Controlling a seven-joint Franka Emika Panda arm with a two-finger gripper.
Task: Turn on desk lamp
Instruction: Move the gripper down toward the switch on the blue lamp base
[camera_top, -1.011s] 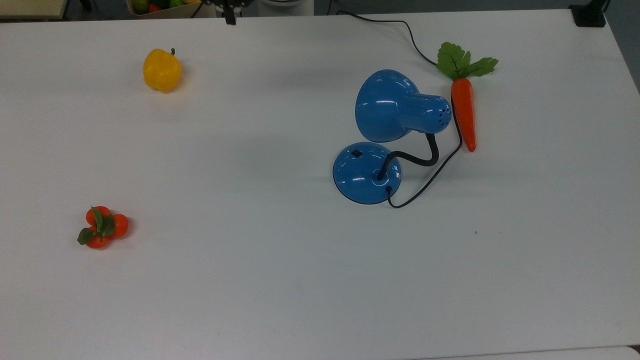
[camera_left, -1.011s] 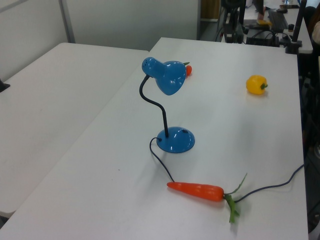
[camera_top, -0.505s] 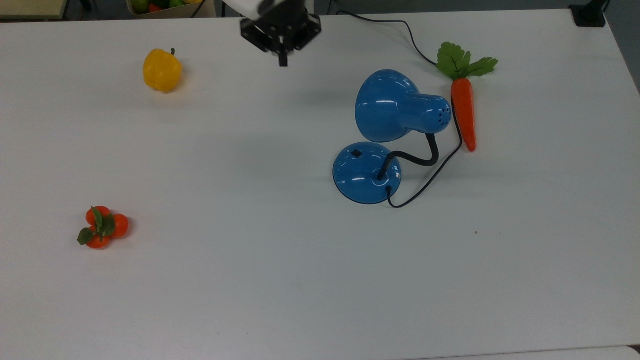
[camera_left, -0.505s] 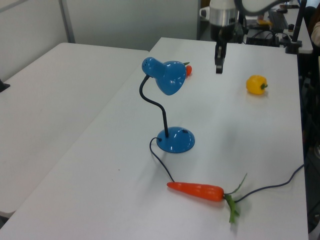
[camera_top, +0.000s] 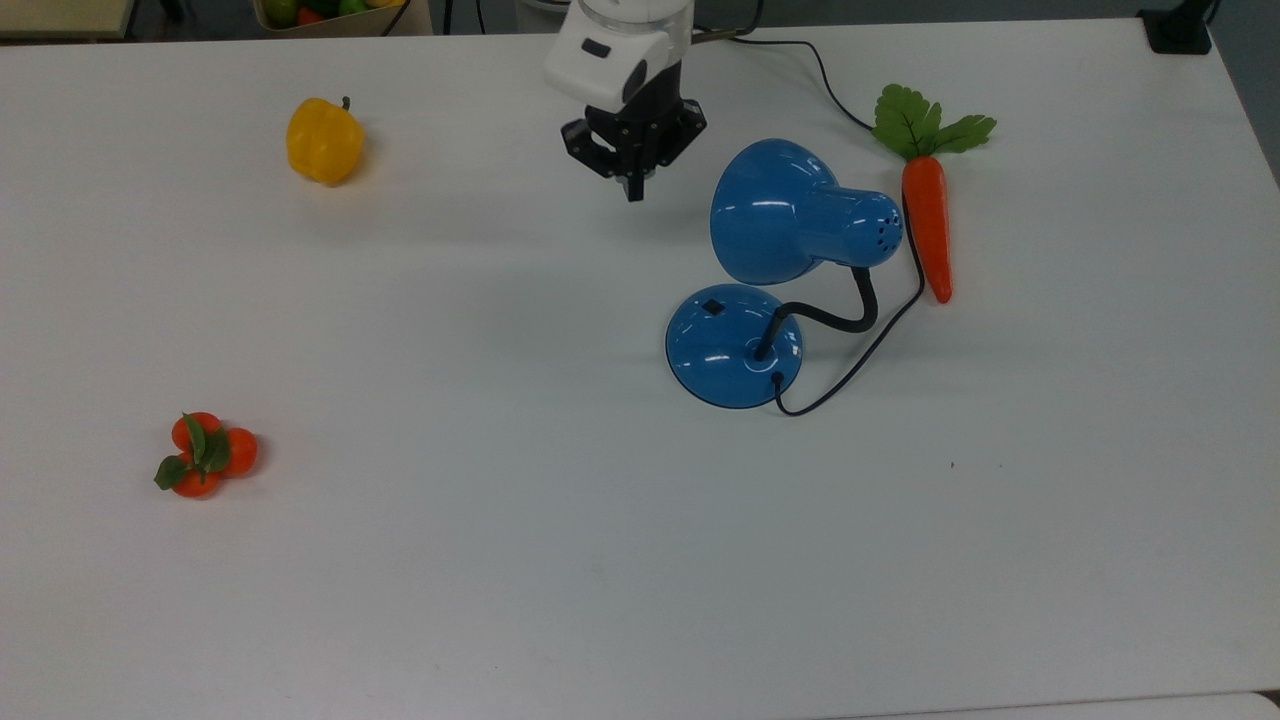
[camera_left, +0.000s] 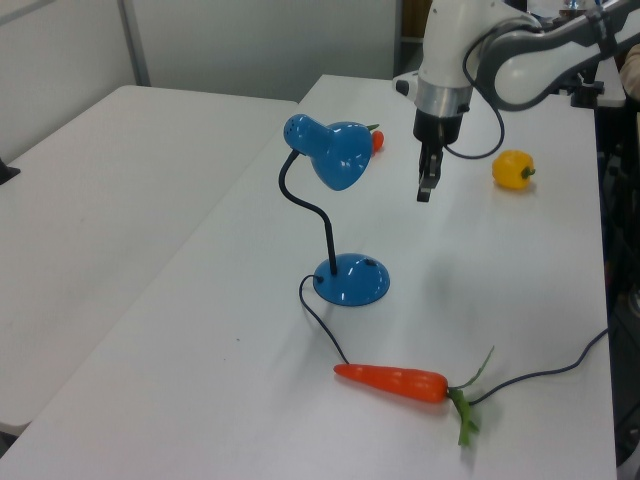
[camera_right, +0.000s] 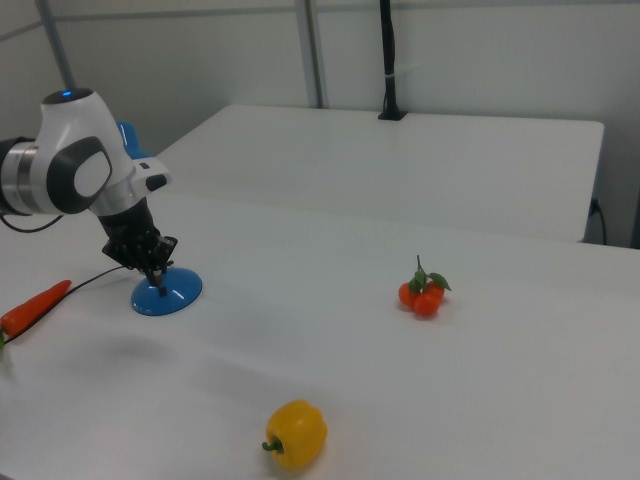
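The desk lamp stands on the white table, with its glossy blue shade (camera_top: 775, 210) on a black bendy neck above the round blue base (camera_top: 733, 345). A small black switch (camera_top: 712, 307) sits on the base's upper left in the top view. The lamp is unlit. My gripper (camera_top: 633, 190) hangs shut and holds nothing, to the top view's left of the shade and above the table. In the left view the gripper (camera_left: 424, 190) is right of the shade (camera_left: 335, 152) and beyond the base (camera_left: 352, 280). In the right view the gripper (camera_right: 160, 283) overlaps the base (camera_right: 170, 294).
An orange carrot (camera_top: 927, 225) with green leaves lies right of the lamp in the top view, beside the black cord (camera_top: 860, 360). A yellow pepper (camera_top: 323, 140) sits at the upper left and a cluster of tangerines (camera_top: 203, 455) at the lower left.
The arm has come in from the top view's upper edge and moved down and right toward the lamp shade. The lamp and the other objects have not moved.
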